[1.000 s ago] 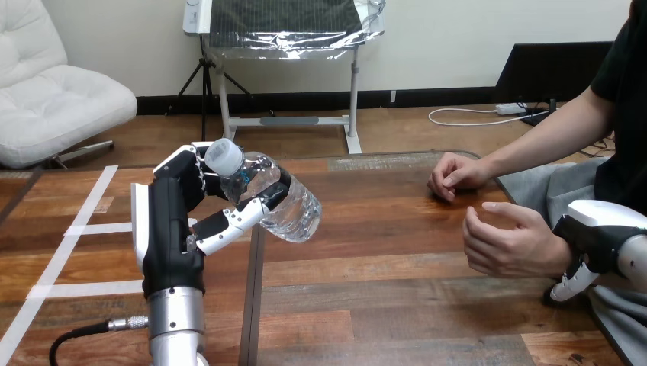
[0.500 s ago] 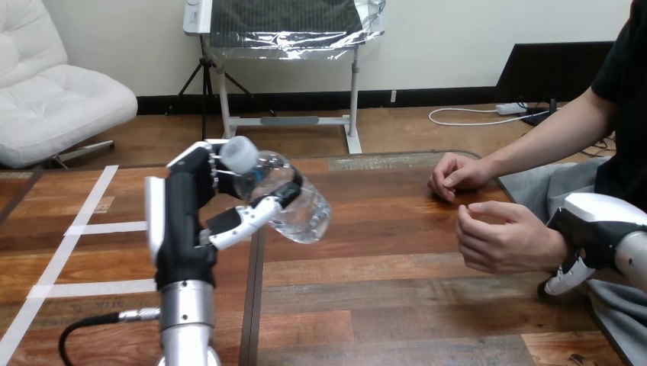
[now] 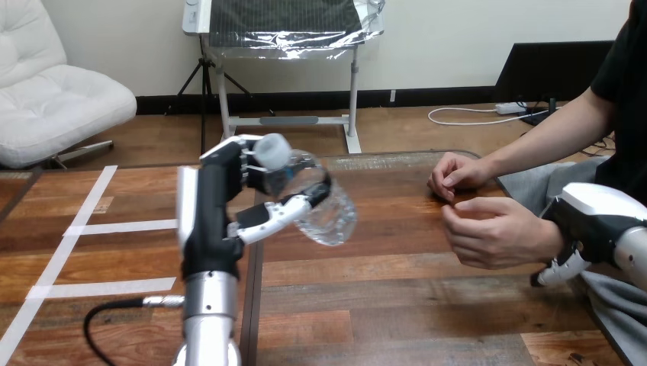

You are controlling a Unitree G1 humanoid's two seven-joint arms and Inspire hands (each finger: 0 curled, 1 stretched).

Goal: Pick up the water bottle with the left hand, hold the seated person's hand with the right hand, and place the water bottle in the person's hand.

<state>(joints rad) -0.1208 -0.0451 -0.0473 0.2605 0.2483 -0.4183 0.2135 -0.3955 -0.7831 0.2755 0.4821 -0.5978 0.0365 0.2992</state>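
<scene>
A clear plastic water bottle (image 3: 320, 202) with a white cap hangs tilted above the table's middle, cap up and to the left. My left hand (image 3: 217, 210) is shut on it, fingers and thumb curled round its upper part. At the right, the person's nearer hand (image 3: 492, 232) is lifted over the table with loosely curled fingers, a short way right of the bottle. My right hand (image 3: 591, 217) is wrapped on that hand's wrist, white shell on top and a finger showing beneath. The person's farther hand (image 3: 456, 175) rests on the table as a loose fist.
The wooden table (image 3: 397, 305) has a dark seam (image 3: 254, 297) running front to back under my left arm. White tape strips (image 3: 114, 226) cross its left part. Bare wood lies between the bottle and the front edge.
My left hand has carried the bottle right, toward the person's nearer hand. My right hand and the wrist in it have shifted left, narrowing the gap to the bottle.
</scene>
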